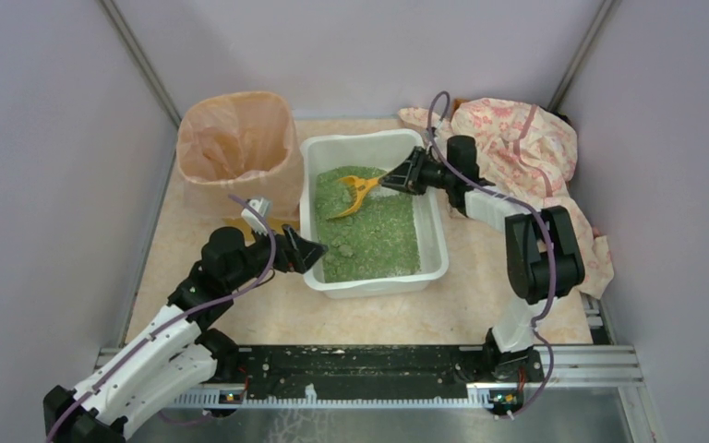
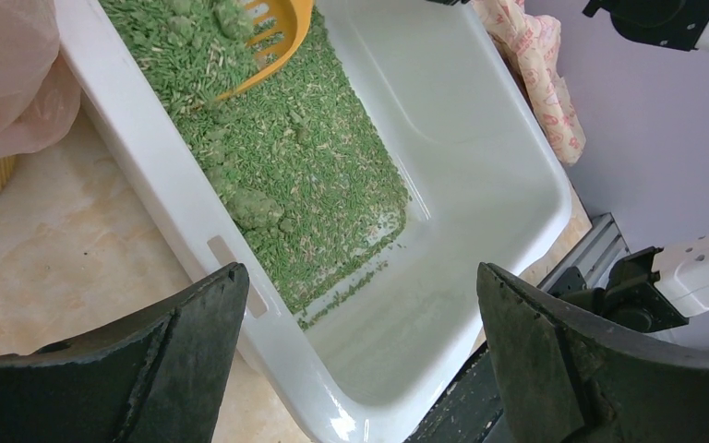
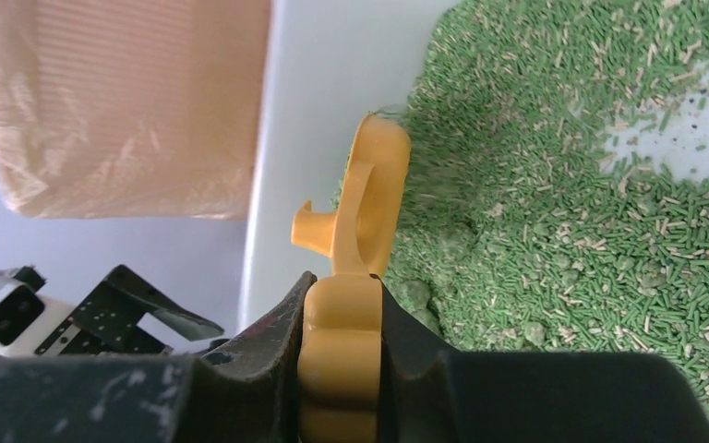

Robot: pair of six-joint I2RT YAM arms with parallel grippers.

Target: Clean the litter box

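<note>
right gripper (image 1: 404,175): clamped on the scoop (image 1: 355,194) handle, a finger pressed to each flat side. Scoop head sits ahead of it, dug into the litter, with pellets and a few lumps already in the bowl.
left gripper (image 1: 305,251): jaws wide apart, nothing held. It hangs over the box's left wall near the front corner. It does not touch.
box (image 1: 374,286): directly below the right gripper, just ahead of the left one. Green litter covers most of the floor, with some bare white showing.
clumps (image 2: 257,208): one lump cluster lies in the litter just ahead of the left gripper, on the near side of the scoop head.
bin (image 1: 235,148): past the box's left wall, left of the right gripper and beyond the left one.
step (my read): scooping clumps, transfer to the bin not yet done.
how to do it well: keep the front lip low and slide under the lump rather than pushing it. Level the bowl before lifting. Shake over the box so loose pellets drop through the slots. Clear the wall, then tip over the bin.
risk: tilt on the lift spills the load, and the left gripper sits near the carry path.
</note>
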